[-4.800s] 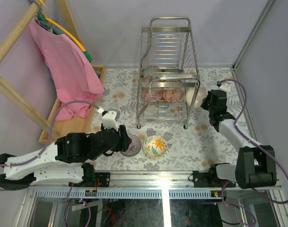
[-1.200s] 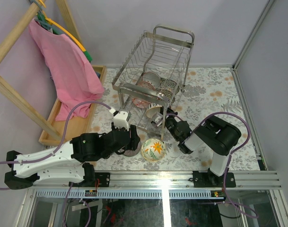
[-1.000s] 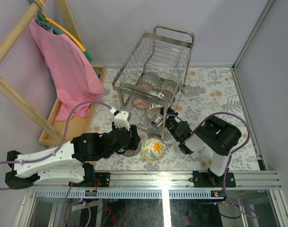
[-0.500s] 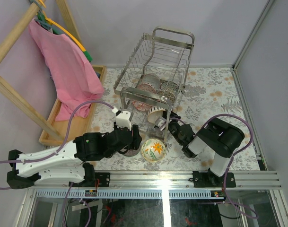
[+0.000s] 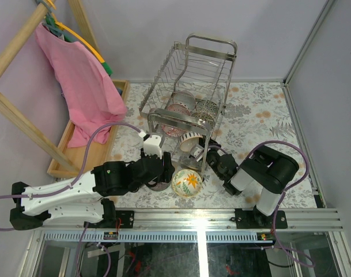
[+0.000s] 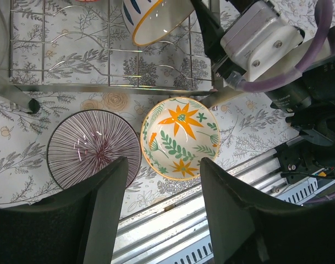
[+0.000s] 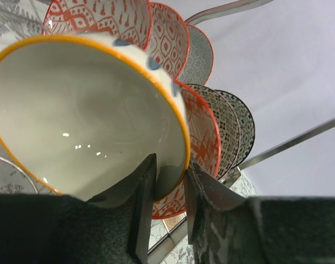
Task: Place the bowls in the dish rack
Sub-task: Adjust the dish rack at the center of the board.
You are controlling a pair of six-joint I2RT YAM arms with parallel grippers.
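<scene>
My right arm is folded low, the wrist pointing into the dish rack [image 5: 181, 114]. The right gripper [image 7: 170, 160] has one finger inside and one outside the rim of the cream bowl [image 7: 84, 121], which leans in the lower tier against a row of red-white bowls [image 7: 173, 38]. Whether the fingers press the rim, I cannot tell. My left arm is folded, the elbow out to the left. The left gripper [image 6: 163, 165] hangs released above the striped bowl [image 6: 93, 148] and the flowered bowl [image 6: 181, 137], which lie side by side on the table [image 5: 261, 115] before the rack.
</scene>
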